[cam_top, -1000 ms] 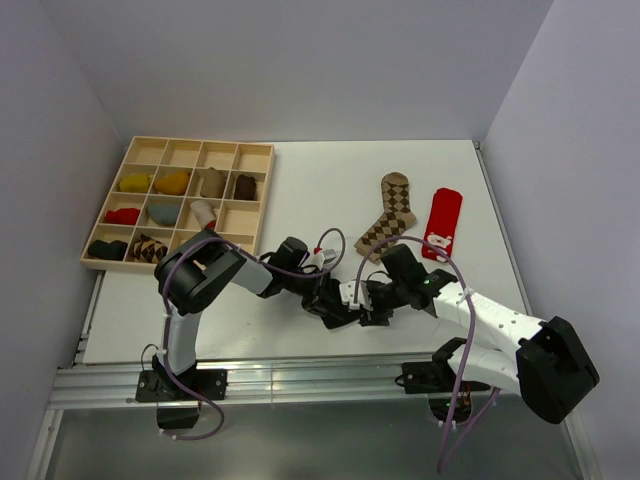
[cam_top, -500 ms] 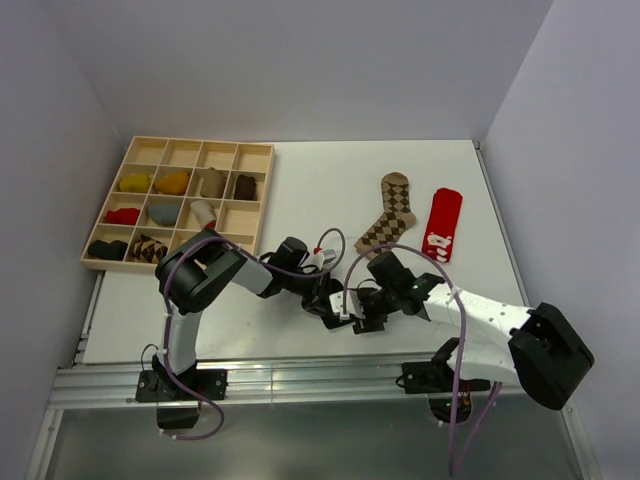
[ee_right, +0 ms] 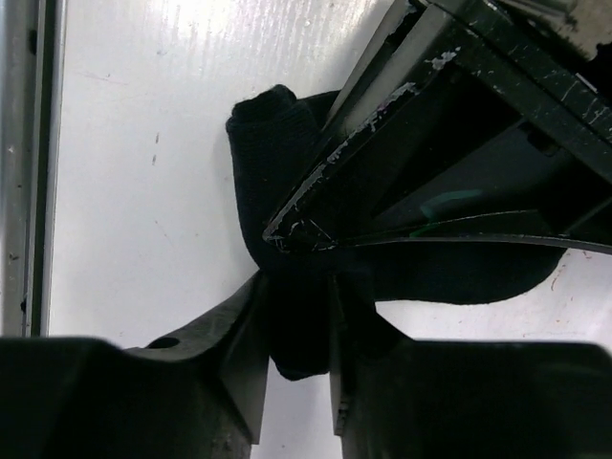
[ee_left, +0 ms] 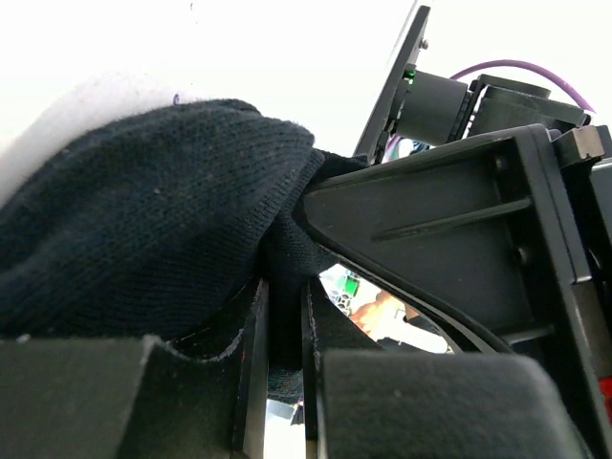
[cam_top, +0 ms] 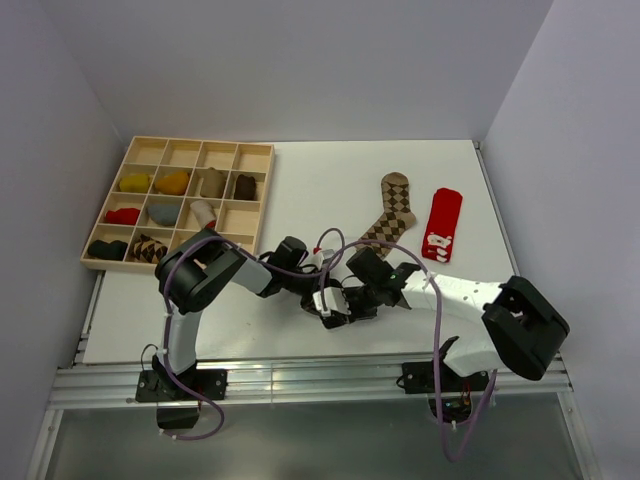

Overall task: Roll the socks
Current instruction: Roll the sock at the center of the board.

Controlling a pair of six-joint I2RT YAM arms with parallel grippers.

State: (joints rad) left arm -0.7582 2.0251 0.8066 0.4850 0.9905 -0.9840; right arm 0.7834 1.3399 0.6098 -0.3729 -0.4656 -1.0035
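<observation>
Black sock (ee_right: 273, 143) mid-roll at desk's near edge, centre (argyle sock (cam_top: 390, 212), red sock (cam_top: 441, 224) lie flat, far right). Left gripper (ee_left: 282, 335) and right gripper (ee_right: 296, 325) both pinch it. Next, probably: hold tension, tuck cuff over.

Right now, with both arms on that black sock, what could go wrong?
The left tool and right tool both pinch the plain black knitted sock at nearly the same spot, so they could knock together or stretch the fabric by pulling apart. The rolled end may spring loose if either lets go. The purple cable arching beside the tools might snag.
</observation>
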